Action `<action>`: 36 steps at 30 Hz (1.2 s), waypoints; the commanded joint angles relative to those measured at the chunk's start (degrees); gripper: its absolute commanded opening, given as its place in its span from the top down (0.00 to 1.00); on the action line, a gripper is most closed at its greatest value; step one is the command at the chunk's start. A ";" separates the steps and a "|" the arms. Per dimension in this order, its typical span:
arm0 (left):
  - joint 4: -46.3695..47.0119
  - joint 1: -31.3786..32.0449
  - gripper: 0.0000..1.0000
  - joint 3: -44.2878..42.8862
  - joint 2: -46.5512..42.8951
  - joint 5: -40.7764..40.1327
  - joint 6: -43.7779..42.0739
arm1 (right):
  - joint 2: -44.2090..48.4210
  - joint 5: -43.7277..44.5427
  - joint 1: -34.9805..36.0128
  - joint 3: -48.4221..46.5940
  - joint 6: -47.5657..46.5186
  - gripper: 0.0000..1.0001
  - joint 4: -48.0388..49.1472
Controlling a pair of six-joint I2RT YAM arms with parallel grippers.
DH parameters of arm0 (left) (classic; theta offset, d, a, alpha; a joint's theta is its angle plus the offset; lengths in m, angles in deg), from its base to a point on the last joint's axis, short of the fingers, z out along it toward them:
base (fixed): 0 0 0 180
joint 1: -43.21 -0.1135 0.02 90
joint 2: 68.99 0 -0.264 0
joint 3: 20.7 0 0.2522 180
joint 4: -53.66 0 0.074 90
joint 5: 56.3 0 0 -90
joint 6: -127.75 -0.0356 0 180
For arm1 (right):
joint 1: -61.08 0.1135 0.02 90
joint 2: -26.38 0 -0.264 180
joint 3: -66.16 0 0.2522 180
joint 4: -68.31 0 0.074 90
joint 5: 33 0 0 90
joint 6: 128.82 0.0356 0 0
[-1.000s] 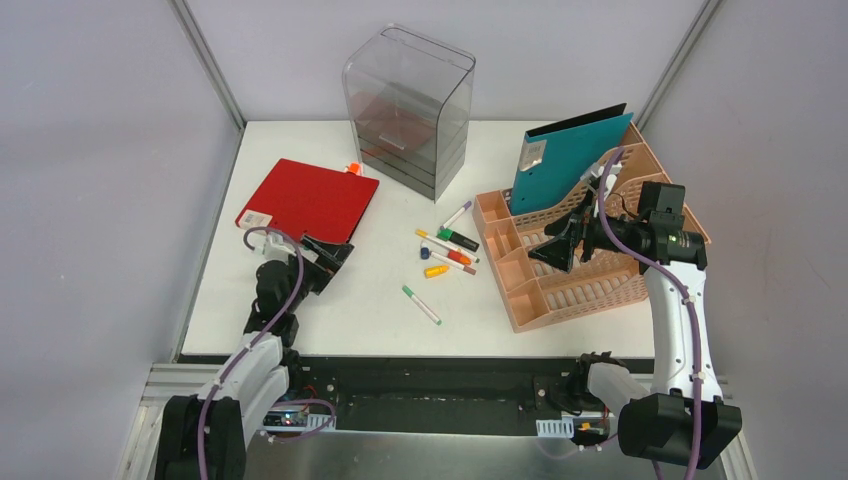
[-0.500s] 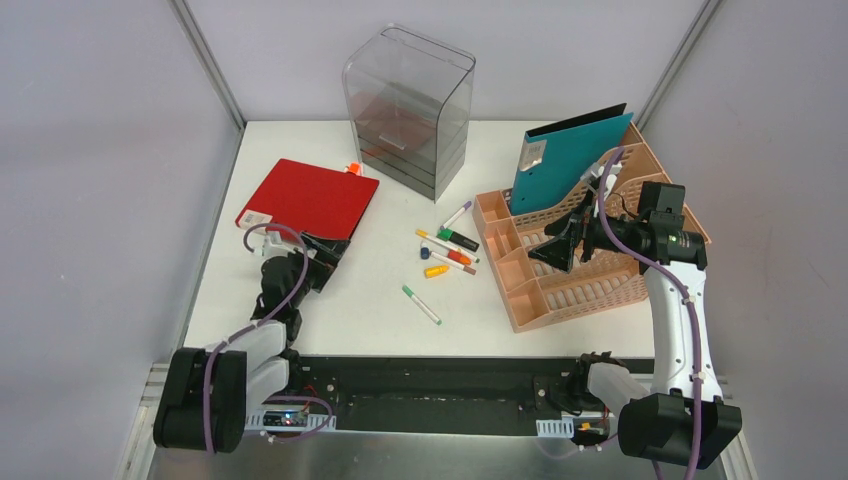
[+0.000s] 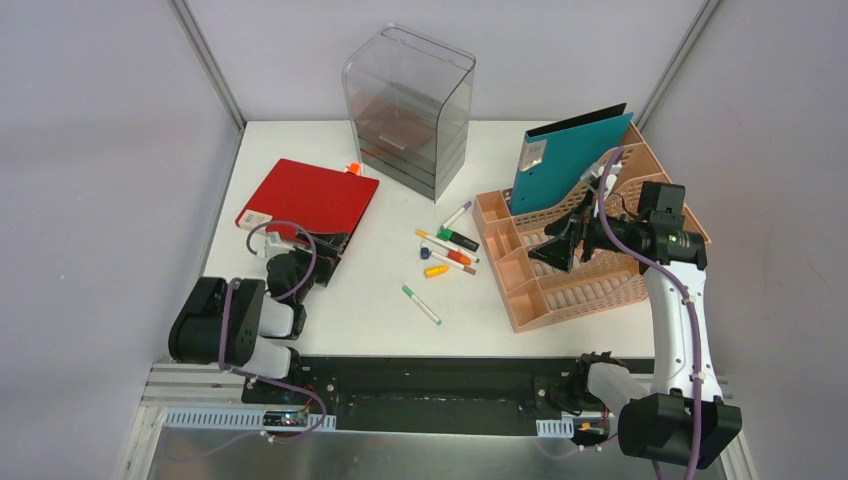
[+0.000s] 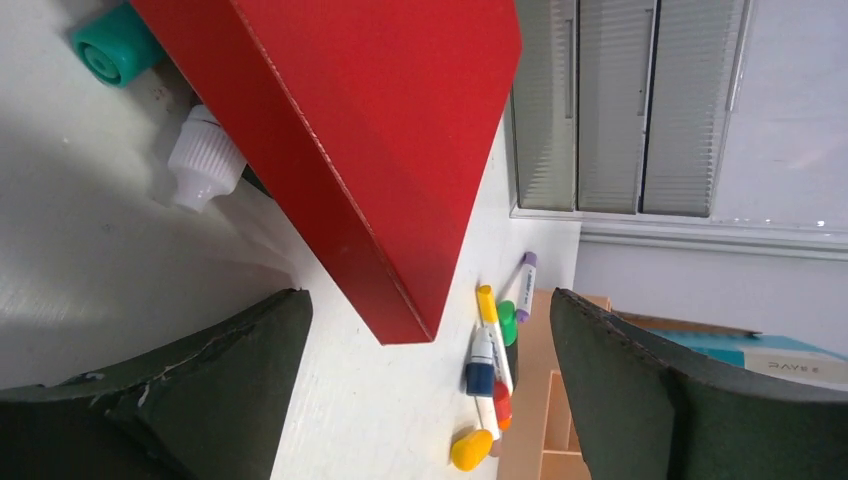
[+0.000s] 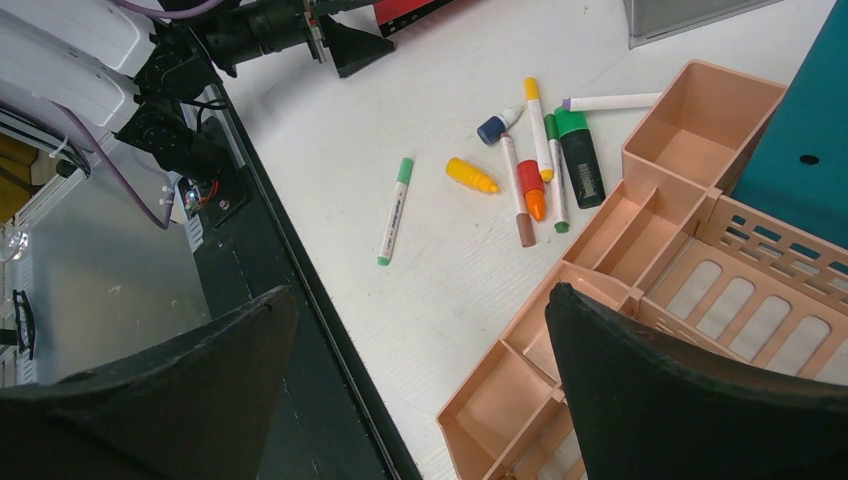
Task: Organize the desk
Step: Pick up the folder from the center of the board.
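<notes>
Both hands released over the white surface (image 3: 365, 305), which spans between grey walls (image 3: 100, 150).
Left hand (image 3: 322, 256) gapes at the near corner of the red folder (image 3: 310, 198), which half hides a white cap (image 4: 203, 160); right hand (image 3: 553, 247), spread empty, masks part of the peach rack (image 3: 590, 292).

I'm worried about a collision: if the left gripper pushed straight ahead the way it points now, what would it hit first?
Most likely the near corner of the red folder, which sits directly ahead between the open jaws of the left gripper. The gap to it is hard to judge.
</notes>
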 commanded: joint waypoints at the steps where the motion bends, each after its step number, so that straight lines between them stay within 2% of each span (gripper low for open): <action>1: 16.68 -0.55 0.07 0.62 8.47 -0.79 4.89 | 0.16 -0.43 -0.25 -0.11 -0.62 0.01 1.80; 4: 23.00 -0.68 0.15 -0.04 16.33 0.23 7.74 | 0.16 -0.41 -0.25 -0.20 -0.64 0.01 1.86; 7: 23.53 -0.99 0.25 -1.63 21.00 2.24 11.65 | 0.20 -0.41 -0.25 -0.20 -0.71 0.01 1.73; 9: 23.52 -0.99 0.27 -1.92 21.92 1.81 11.48 | 0.16 -0.32 -0.25 -0.20 -0.75 0.01 1.71; 13: 23.49 -1.20 0.28 -1.53 20.50 0.11 9.62 | 0.16 -0.48 -0.25 -0.20 -0.80 0.01 1.63; 16: 23.45 -1.66 0.33 -1.87 20.77 -0.04 9.68 | 0.24 -0.67 -0.25 -0.29 -0.80 0.01 1.58; 19: 23.50 -1.69 0.44 -2.58 22.65 0.62 10.86 | 0.34 -0.59 -0.25 -0.25 -0.80 0.01 1.59; 24: 23.53 -1.69 0.53 -2.52 22.90 0.94 11.53 | 0.29 -0.62 -0.25 -0.28 -0.87 0.01 1.54; 27: 23.48 -1.69 0.66 -1.50 20.87 0.56 11.36 | 0.49 -0.84 -0.29 -0.35 -0.88 0.01 1.36; 29: 23.44 -1.69 0.79 -0.72 19.28 0.21 11.43 | 0.65 -0.85 -0.25 -0.38 -0.95 0.01 1.36; 36: 23.48 -1.70 0.93 1.11 13.32 0.15 11.75 | 1.04 -1.01 -0.25 -0.53 -1.14 0.01 1.17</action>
